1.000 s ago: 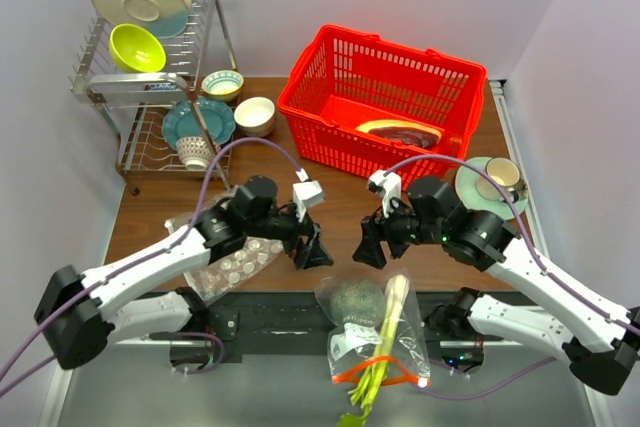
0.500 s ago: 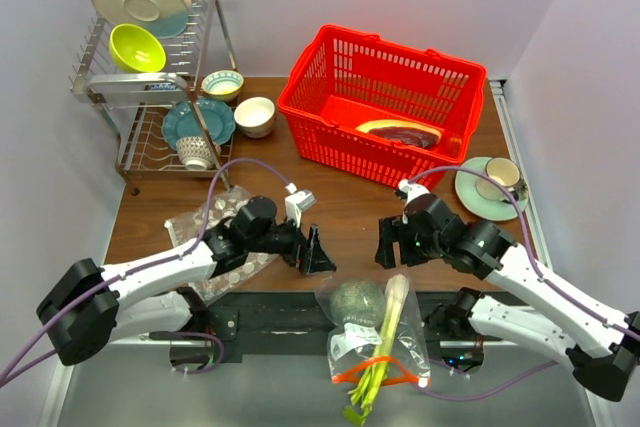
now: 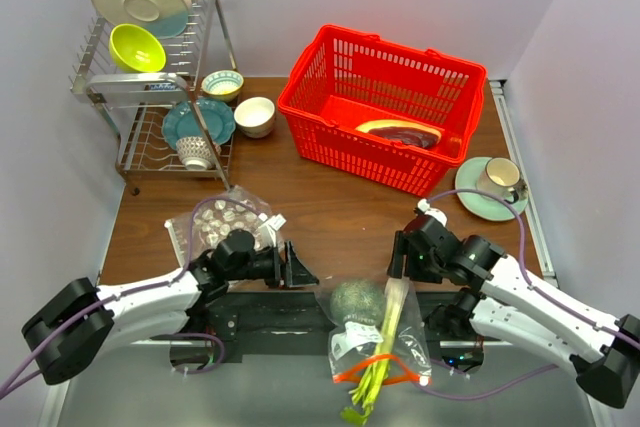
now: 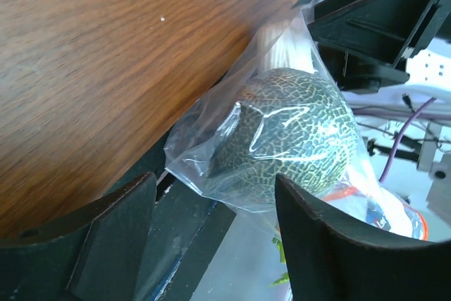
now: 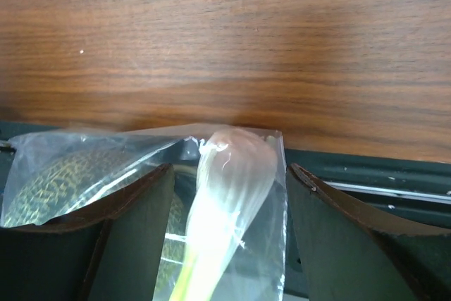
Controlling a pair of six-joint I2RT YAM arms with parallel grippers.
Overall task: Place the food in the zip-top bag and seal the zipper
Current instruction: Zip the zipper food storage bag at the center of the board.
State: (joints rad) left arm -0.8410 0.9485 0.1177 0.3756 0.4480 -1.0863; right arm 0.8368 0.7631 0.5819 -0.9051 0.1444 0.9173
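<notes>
The zip-top bag (image 3: 412, 345) hangs over the table's near edge, mouth toward me. Its orange-red zipper (image 3: 372, 371) gapes, with the light-green stalks (image 3: 383, 347) poking out through it. The dark green ball (image 3: 357, 302) sits inside at the bag's closed end. The red-brown slab (image 3: 398, 131) lies in the red basket. My left gripper (image 3: 298, 267) is open just left of the bag; in its wrist view the ball (image 4: 289, 132) lies ahead of the open left gripper (image 4: 215, 244). My right gripper (image 5: 229, 237) is open astride the bag's far corner, around the stalks' pale base (image 5: 225, 195).
The red basket (image 3: 330, 97) stands at the back centre. A dish rack (image 3: 150, 77) with plates and bowls fills the back left. A dotted clear bag (image 3: 215, 227) lies by my left arm. A cup and saucer (image 3: 495, 187) sit at the right.
Both arms have dropped toward the table's near edge, closing in on the bag from either side. Both sets of jaws have narrowed a little.
</notes>
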